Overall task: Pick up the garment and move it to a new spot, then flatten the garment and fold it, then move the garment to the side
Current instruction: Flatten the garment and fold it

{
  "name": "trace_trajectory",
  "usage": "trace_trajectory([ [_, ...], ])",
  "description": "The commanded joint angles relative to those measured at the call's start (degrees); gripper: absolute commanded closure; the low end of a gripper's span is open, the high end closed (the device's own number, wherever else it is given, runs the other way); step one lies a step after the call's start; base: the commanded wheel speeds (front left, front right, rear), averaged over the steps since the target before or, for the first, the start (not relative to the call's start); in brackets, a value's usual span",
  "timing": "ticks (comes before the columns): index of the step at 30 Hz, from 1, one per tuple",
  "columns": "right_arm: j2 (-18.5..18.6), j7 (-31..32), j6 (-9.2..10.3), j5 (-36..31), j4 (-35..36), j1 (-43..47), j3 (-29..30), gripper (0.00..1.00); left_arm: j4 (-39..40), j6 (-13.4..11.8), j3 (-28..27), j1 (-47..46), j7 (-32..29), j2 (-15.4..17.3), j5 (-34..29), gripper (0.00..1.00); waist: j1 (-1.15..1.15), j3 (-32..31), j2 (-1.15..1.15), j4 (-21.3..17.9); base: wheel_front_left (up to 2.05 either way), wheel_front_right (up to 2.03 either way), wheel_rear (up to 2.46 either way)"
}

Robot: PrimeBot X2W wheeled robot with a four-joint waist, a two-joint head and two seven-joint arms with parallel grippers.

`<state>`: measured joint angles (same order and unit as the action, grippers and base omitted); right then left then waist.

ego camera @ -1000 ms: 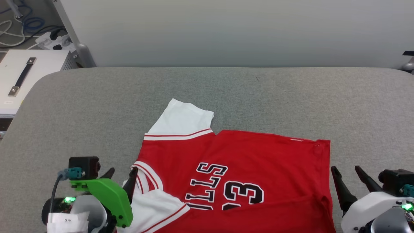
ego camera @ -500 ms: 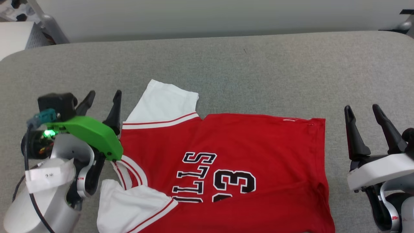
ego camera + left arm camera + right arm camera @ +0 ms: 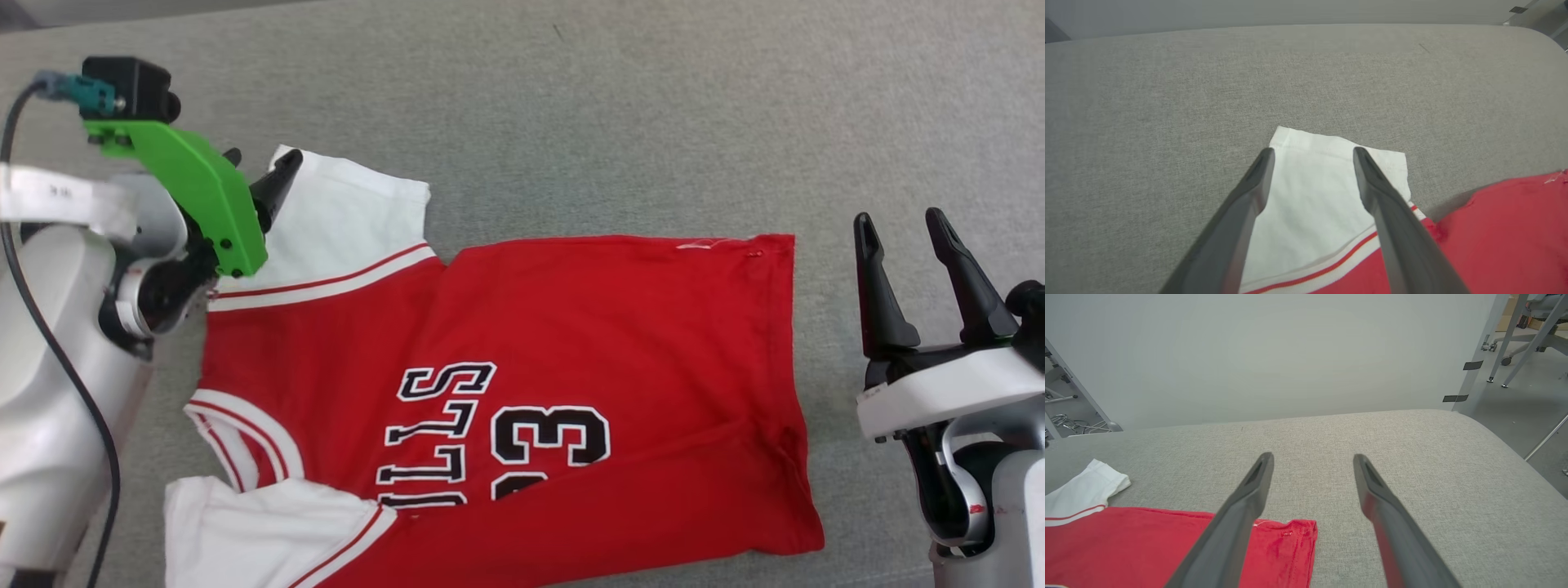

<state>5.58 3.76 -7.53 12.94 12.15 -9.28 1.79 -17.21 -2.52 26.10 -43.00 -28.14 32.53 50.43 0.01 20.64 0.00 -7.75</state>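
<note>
We see the garment point(image 3: 531, 343) lying spread on the grey padded table point(image 3: 620, 98), red body in the middle of the head view, its striped collar point(image 3: 245, 425) toward 9 o'clock and its hem toward 3 o'clock. The black, white-outlined print point(image 3: 506, 433) reads sideways, and a fold of red cloth along the 6 o'clock edge covers its lowest part. 1 white sleeve point(image 3: 351, 204) points to 11 o'clock, flat on the table; the other sleeve point(image 3: 253, 531) lies at 7 o'clock, partly over the collar. Our left gripper point(image 3: 261, 159) stands at 10 o'clock of the garment, behind a green bracket point(image 3: 196, 188), with its jaws spread wide and grasping nothing. In the left wrist view its 2 fingers point(image 3: 1372, 192) straddle the outer end of that 11 o'clock sleeve; we cannot tell whether the tips touch the cloth. Our right gripper point(image 3: 898, 219) waits at 3 o'clock, just beside the hem and clear of it, its jaws likewise released and empty. In the right wrist view the hem corner sits at 7 o'clock of that gripper, with a pale wall point(image 3: 1290, 355) at 12 o'clock beyond the table.
</note>
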Motion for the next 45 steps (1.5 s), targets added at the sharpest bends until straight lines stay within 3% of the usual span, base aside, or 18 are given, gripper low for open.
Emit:
trace_trajectory([
  [1,-0.30,-0.43,0.04,0.36,-0.27,-1.12,-0.20,0.00,-1.42,0.55,0.23,-2.22,-1.50,0.45,0.78,0.00,-0.01,2.79,0.00,-2.68,0.00,0.00,0.00],
  [5,-0.28,-0.87,0.04,0.73,-0.83,-1.92,-1.08,0.00,-6.18,1.57,1.27,-6.10,-7.03,1.09,1.62,0.00,-0.01,4.39,0.00,-4.10,0.00,0.00,0.00],
  [13,-0.45,-1.72,0.04,1.67,-1.60,-2.37,-1.76,0.00,-13.43,1.94,3.40,-9.70,-11.53,2.51,0.03,0.00,-0.01,6.59,0.00,-5.69,0.00,0.00,0.00],
  [19,-0.16,-1.34,0.04,2.27,-2.17,-2.46,-1.52,0.00,-17.71,2.85,6.43,-8.33,-18.65,1.06,1.32,0.00,-0.01,6.97,0.00,-5.69,0.00,0.00,0.00],
  [20,-0.05,-1.11,0.04,2.39,-2.33,-2.48,-1.46,0.00,-18.04,2.88,6.69,-8.16,-19.70,0.71,1.71,0.27,-0.01,6.96,0.00,-5.65,0.00,0.00,0.00],
  [21,0.13,-0.72,0.04,2.69,-2.53,-2.54,-1.54,0.00,-18.25,2.93,7.15,-8.07,-20.48,0.43,1.73,0.60,-0.01,6.97,0.00,-5.60,0.00,0.00,0.00],
  [22,0.25,-0.55,0.04,2.99,-2.64,-2.63,-1.60,0.00,-18.39,2.98,7.32,-8.07,-20.67,0.23,1.76,0.84,-0.01,6.99,0.00,-5.58,0.00,0.00,0.00],
  [23,0.50,0.01,0.04,3.45,-2.99,-2.70,-1.81,0.00,-18.66,2.92,7.37,-8.05,-20.81,-0.10,1.94,1.00,-0.01,6.93,0.00,-5.56,0.00,0.00,0.00],
  [35,6.83,10.46,0.04,11.69,-12.10,-5.56,-3.24,0.00,-19.55,4.05,7.59,-11.26,-13.98,-2.49,-0.11,1.00,-0.01,4.28,0.00,-3.78,0.00,0.00,0.00],
  [45,13.50,23.20,0.04,17.71,-16.27,-12.33,-9.85,0.00,-17.57,5.42,7.81,-14.12,-10.65,-4.25,-0.80,1.00,-0.01,3.47,0.00,-0.10,0.00,0.00,0.00],
])
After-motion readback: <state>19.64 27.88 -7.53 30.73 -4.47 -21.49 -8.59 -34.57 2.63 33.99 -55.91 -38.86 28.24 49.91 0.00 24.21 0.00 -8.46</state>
